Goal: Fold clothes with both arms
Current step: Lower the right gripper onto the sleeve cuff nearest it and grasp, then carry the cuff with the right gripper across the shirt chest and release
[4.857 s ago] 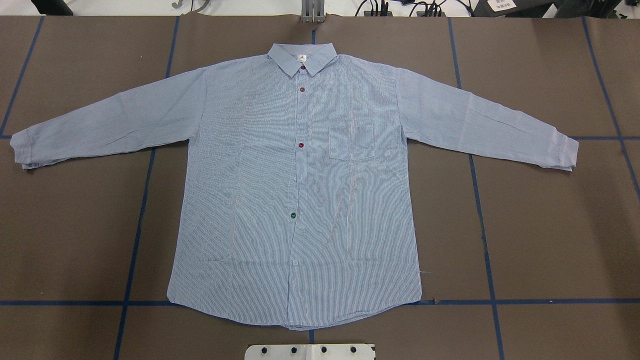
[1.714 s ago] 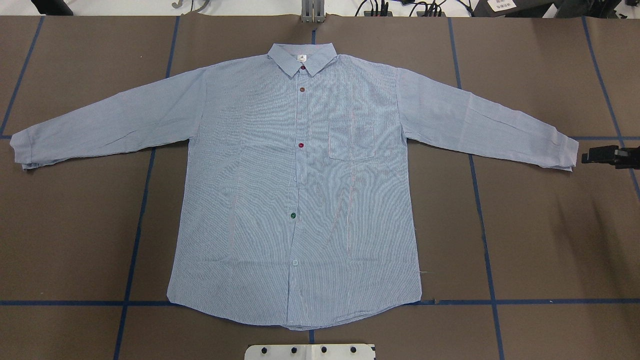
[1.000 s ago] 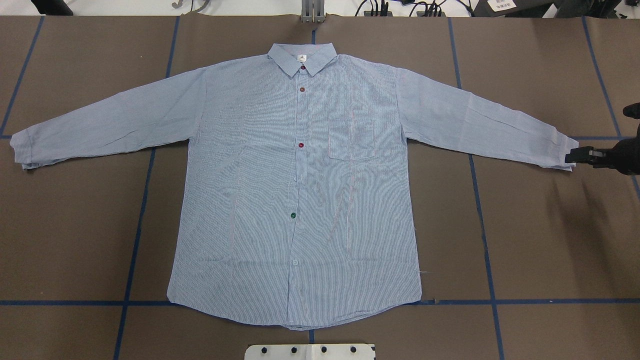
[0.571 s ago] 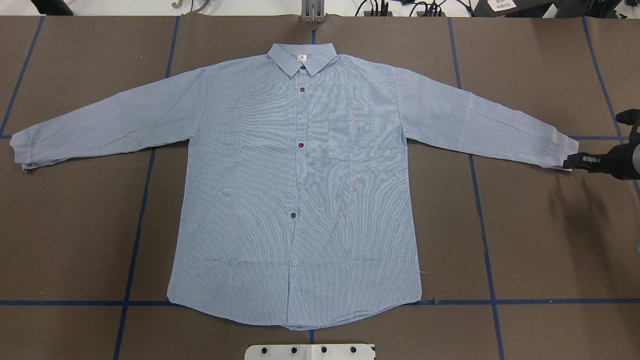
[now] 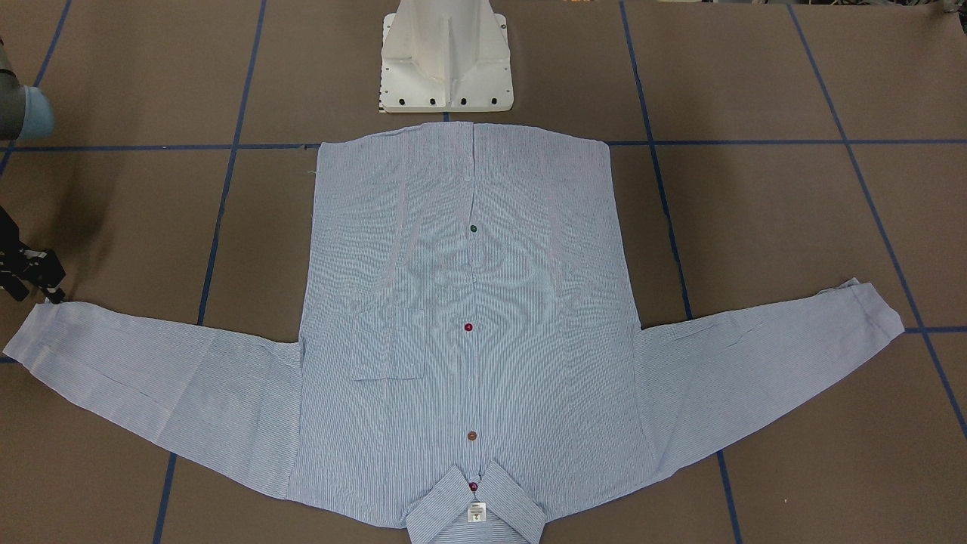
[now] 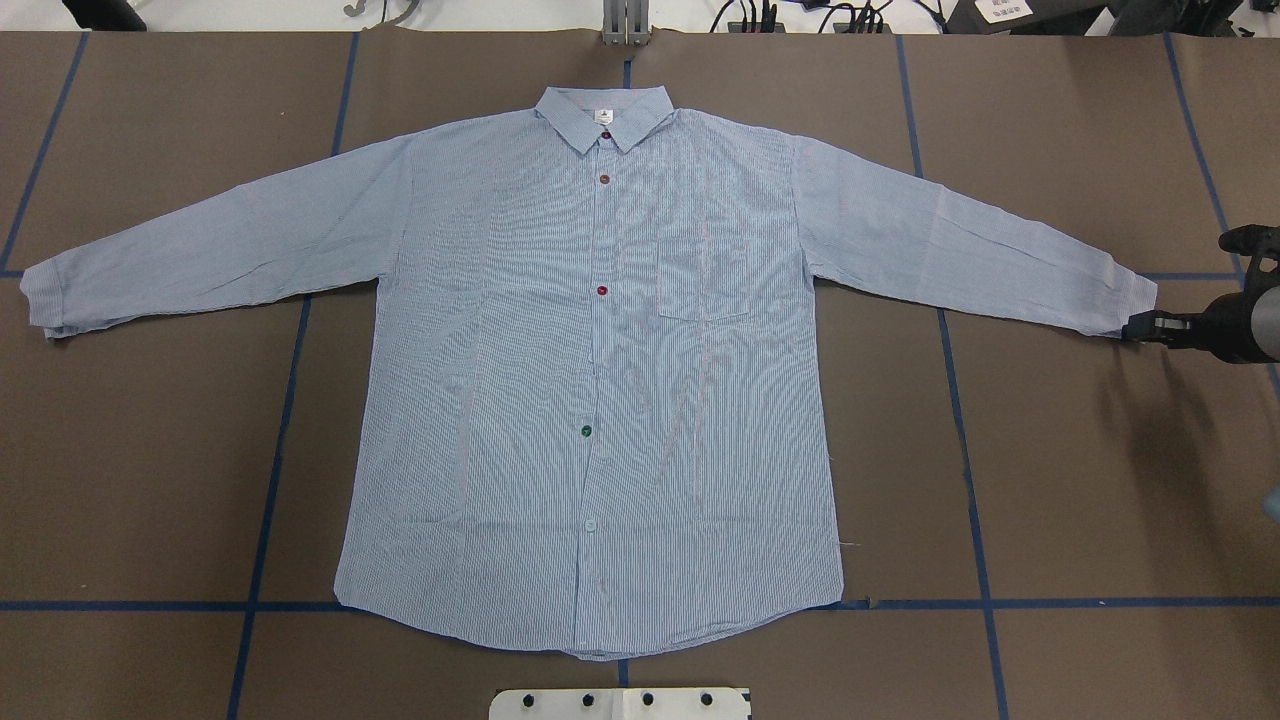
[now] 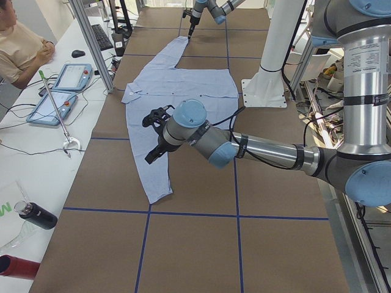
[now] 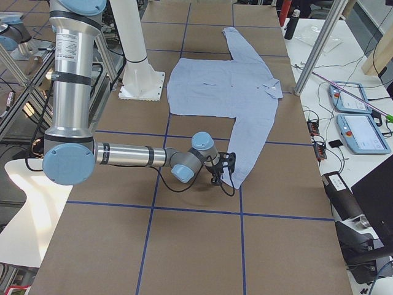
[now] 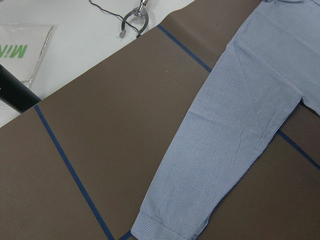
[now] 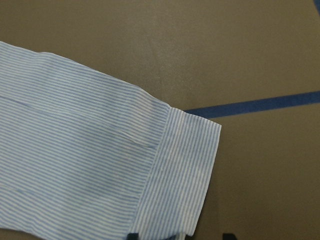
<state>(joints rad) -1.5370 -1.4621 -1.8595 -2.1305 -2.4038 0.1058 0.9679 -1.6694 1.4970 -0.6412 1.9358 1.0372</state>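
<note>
The light blue striped shirt (image 6: 600,350) lies flat and face up on the brown table, sleeves spread and collar away from the robot. My right gripper (image 6: 1135,328) is low at the near corner of the right cuff (image 6: 1128,298). In the right wrist view its two fingertips (image 10: 132,235) stand apart at the bottom edge with the cuff end (image 10: 185,170) between them, and it is closing. My left gripper (image 7: 153,137) hangs high over the left sleeve (image 9: 235,135). It shows only in the exterior left view, and it is open.
The white pedestal base (image 5: 446,60) stands at the shirt's hem. Blue tape lines (image 6: 270,480) cross the table. An operator (image 7: 18,43), two tablets (image 7: 58,91) and a bottle (image 7: 36,215) are on the white side table beyond the collar end.
The right gripper came in from the right edge, moved left to the right cuff and dropped to its near corner. The shirt has not moved.
</note>
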